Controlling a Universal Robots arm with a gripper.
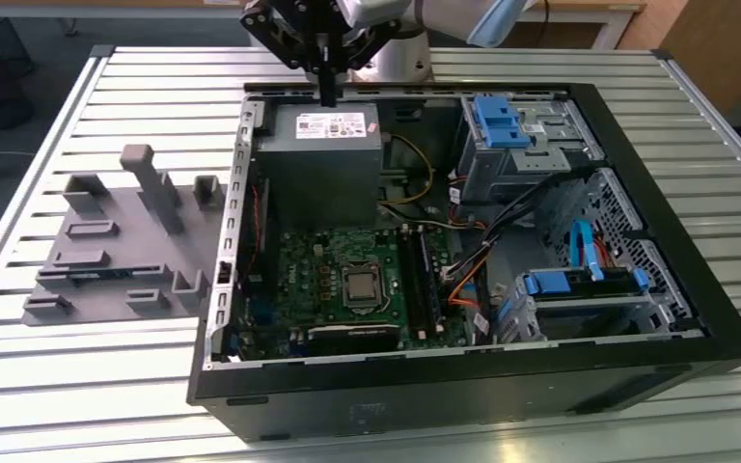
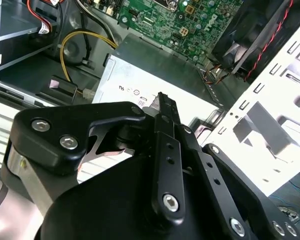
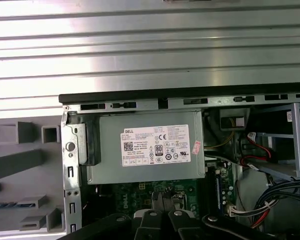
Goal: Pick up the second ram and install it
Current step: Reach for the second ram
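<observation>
My gripper [image 1: 329, 94] hangs over the far edge of the open computer case [image 1: 679, 357], just above the grey power supply [image 1: 323, 154]. Its two black fingers are pressed together with nothing between them, as both wrist views show [image 2: 162, 98] [image 3: 162, 198]. A thin blue-green strip that looks like the second ram [image 1: 84, 276] lies in the grey holder tray [image 1: 113, 241] at the exterior view's left, well away from the gripper. In the first wrist view it is a dark narrow strip [image 3: 10, 205] in the tray [image 3: 20, 165]. The long black memory slots [image 1: 419, 280] run beside the processor socket [image 1: 363, 286].
The case stands on a slatted metal table [image 1: 62, 367]. Inside it are the green motherboard [image 1: 332, 280], blue drive brackets [image 1: 500, 121], orange and black cables [image 1: 467, 280] and a drive cage [image 1: 577, 289]. The tray has upright posts [image 1: 151, 183].
</observation>
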